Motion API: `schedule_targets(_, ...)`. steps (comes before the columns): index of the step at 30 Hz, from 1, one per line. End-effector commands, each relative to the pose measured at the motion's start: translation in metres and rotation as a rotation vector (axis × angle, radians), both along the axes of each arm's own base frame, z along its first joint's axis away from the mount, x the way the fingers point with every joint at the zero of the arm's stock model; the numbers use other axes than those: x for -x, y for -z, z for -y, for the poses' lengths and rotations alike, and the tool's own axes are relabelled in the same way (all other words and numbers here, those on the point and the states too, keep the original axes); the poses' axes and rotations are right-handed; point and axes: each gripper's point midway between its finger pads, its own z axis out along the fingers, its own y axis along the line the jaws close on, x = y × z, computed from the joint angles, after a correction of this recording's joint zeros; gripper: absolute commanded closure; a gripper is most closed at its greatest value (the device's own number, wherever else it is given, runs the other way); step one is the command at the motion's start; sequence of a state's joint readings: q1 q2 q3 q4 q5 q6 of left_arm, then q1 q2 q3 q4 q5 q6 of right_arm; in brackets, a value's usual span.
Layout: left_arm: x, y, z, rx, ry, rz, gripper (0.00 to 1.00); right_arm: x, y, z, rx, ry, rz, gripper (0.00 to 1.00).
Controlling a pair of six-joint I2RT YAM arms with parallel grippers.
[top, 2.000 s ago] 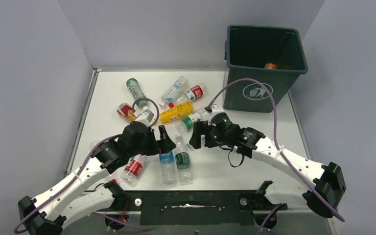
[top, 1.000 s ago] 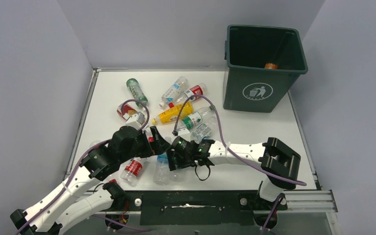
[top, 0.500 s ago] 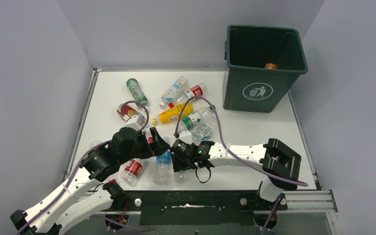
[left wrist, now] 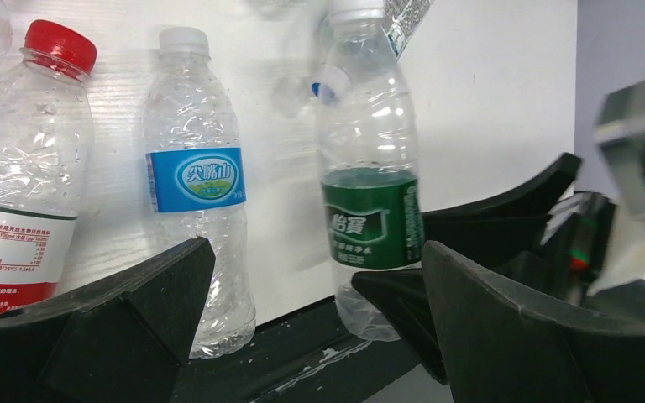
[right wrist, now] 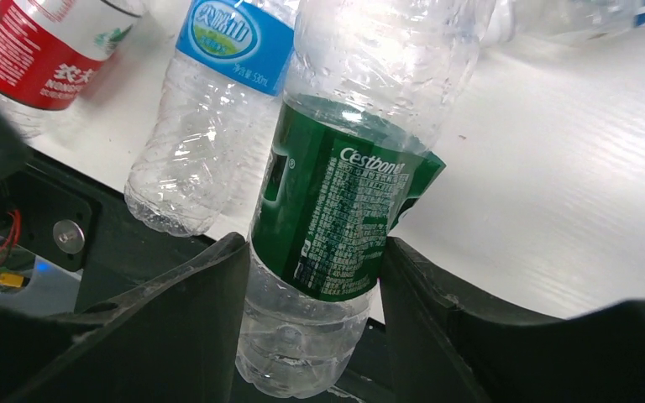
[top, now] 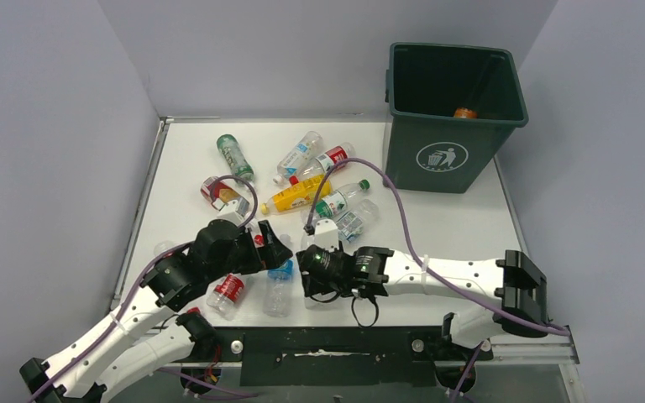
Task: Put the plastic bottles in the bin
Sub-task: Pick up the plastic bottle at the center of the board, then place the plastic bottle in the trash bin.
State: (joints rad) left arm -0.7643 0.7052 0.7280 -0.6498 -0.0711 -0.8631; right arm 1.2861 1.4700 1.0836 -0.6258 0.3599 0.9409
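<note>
My right gripper [right wrist: 311,252] is shut on a clear plastic bottle with a green label [right wrist: 336,201], its fingers pressing both sides just below the label, near the table's front edge [top: 309,281]. The same bottle [left wrist: 369,222] shows in the left wrist view with the right gripper's black fingers around its base. My left gripper [left wrist: 315,252] stands open just left of it [top: 277,252], holding nothing. A blue-labelled bottle [left wrist: 195,176] and a red-labelled bottle [left wrist: 17,227] lie beside it. The dark green bin [top: 449,155] stands at the back right with an orange bottle [top: 465,112] inside.
Several more bottles lie in the middle of the table: a yellow one [top: 301,195], a green one [top: 235,157], a red-labelled one [top: 329,159] and a green-capped one [top: 338,200]. The dark front rail [top: 327,344] runs just below the grippers. Grey walls close in the table.
My right gripper has closed on the green-labelled bottle, and its arm has stretched out lower along the front edge. The left arm has held still with its jaws wide.
</note>
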Motion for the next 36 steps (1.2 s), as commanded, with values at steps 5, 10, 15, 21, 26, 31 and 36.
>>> schedule_targets(5,-0.008,-0.013,0.011,0.044,0.013,0.038,0.02,-0.023,-0.084,0.015,-0.117,0.081,0.177,0.47)
schedule_targets(10,-0.007,-0.012,0.011,0.045,0.014,0.037,0.02,-0.031,-0.122,0.027,-0.152,0.094,0.248,0.47)
schedule_targets(15,-0.008,-0.011,0.012,0.047,0.012,0.035,0.02,-0.04,-0.163,0.036,-0.181,0.096,0.328,0.47)
schedule_targets(21,-0.008,-0.009,0.012,0.044,0.011,0.032,0.02,-0.056,-0.224,0.049,-0.215,0.091,0.443,0.46)
schedule_targets(26,-0.008,-0.008,0.012,0.045,0.011,0.029,0.02,-0.083,-0.276,0.074,-0.256,0.131,0.536,0.46)
schedule_targets(31,-0.007,-0.006,0.012,0.047,0.012,0.027,0.02,-0.12,-0.315,0.109,-0.241,0.214,0.651,0.46)
schedule_targets(36,-0.007,-0.008,0.012,0.046,0.012,0.029,0.02,-0.15,-0.348,0.136,-0.221,0.28,0.74,0.46)
